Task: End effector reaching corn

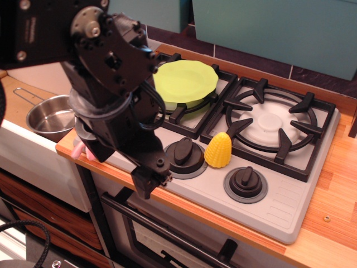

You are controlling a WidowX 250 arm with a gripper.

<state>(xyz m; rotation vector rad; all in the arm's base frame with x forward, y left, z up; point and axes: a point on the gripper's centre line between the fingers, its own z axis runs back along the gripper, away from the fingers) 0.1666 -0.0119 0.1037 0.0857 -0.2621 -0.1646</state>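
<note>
While the gripper (pixel 149 181) hangs at the stove's (pixel 290 215) front edge, corn (pixel 218 150) sits apart, unreached; jaw opening indiscernible, nothing visibly held.

The robot arm (pixel 111 84) covers the left part of the stove (pixel 279 190), including the front-left corner and the left edge of the green plate (pixel 184 81). The pincer (pixel 149 181) points away, so its fingers' spacing cannot be read. A pink object (pixel 78 149) peeks out behind the arm, too hidden to identify. The steel pot (pixel 47 117) is partly covered.
</note>
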